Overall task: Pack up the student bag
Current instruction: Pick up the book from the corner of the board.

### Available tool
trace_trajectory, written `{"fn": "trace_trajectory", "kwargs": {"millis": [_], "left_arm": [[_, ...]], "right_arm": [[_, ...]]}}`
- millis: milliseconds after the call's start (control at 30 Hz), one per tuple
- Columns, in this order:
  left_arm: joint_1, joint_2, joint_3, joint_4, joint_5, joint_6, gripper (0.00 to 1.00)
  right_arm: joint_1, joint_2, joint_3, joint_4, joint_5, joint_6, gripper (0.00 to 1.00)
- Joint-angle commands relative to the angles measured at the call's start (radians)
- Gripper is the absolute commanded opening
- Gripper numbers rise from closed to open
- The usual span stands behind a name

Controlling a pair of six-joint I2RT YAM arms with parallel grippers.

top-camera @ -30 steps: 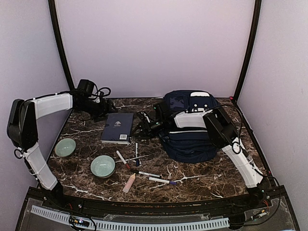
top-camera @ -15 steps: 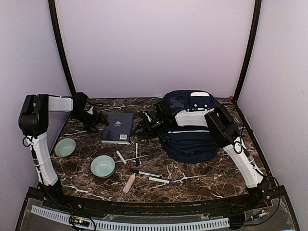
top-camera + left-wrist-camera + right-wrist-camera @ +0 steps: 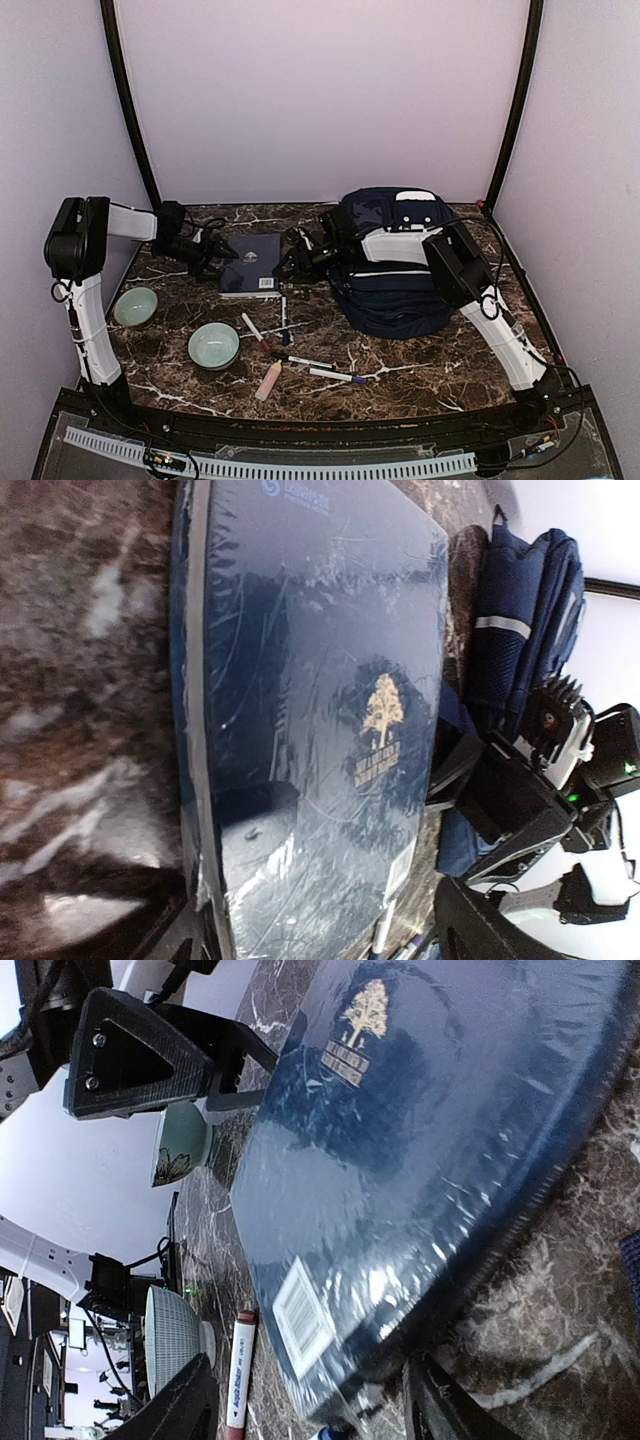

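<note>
The student bag [image 3: 395, 290] lies at the back right of the marble table, a navy backpack with pale trim, also visible in the left wrist view [image 3: 520, 600]. Left of it lies a flat navy book [image 3: 250, 262] in shiny wrap [image 3: 320, 680] [image 3: 420, 1140]. My left gripper [image 3: 218, 256] is open at the book's left edge, its fingers spread wide on either side of the near end [image 3: 330, 945]. From the bag's side, my right gripper [image 3: 293, 262] is open at the book's right edge, the barcode corner between its fingers [image 3: 320, 1410] with gaps on both sides.
Two pale green bowls [image 3: 135, 305] [image 3: 213, 345] sit at the front left. Several markers [image 3: 290, 350] and a pale tube [image 3: 268, 380] lie in front of the book; a red-capped marker [image 3: 238, 1370] lies by the right gripper. Walls enclose the table.
My left arm has lowered and turned at the book's left edge, opening a little wider. The right arm has barely moved.
</note>
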Motion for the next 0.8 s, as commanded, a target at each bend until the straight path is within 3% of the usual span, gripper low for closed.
{"fn": "trace_trajectory", "kwargs": {"millis": [0, 233, 467, 533, 633, 767], "left_arm": [[-0.055, 0.015, -0.103, 0.168, 0.169, -0.157, 0.82], [-0.131, -0.029, -0.103, 0.336, 0.216, -0.296, 0.80], [-0.163, -0.018, -0.063, 0.205, 0.115, -0.228, 0.77], [-0.163, -0.011, -0.058, 0.147, 0.073, -0.185, 0.76], [-0.164, 0.000, -0.055, 0.063, 0.004, -0.126, 0.75], [-0.164, -0.002, -0.104, 0.103, 0.016, -0.139, 0.73]], "right_arm": [[-0.006, 0.089, -0.011, -0.013, 0.044, 0.011, 0.64], [-0.004, 0.070, -0.060, 0.078, -0.032, 0.083, 0.64], [0.000, 0.007, -0.220, 0.585, -0.215, 0.513, 0.64], [-0.001, -0.033, -0.236, 0.553, -0.200, 0.495, 0.64], [0.001, -0.104, -0.217, 0.354, -0.122, 0.341, 0.64], [0.002, -0.119, -0.210, 0.415, -0.124, 0.403, 0.63]]}}
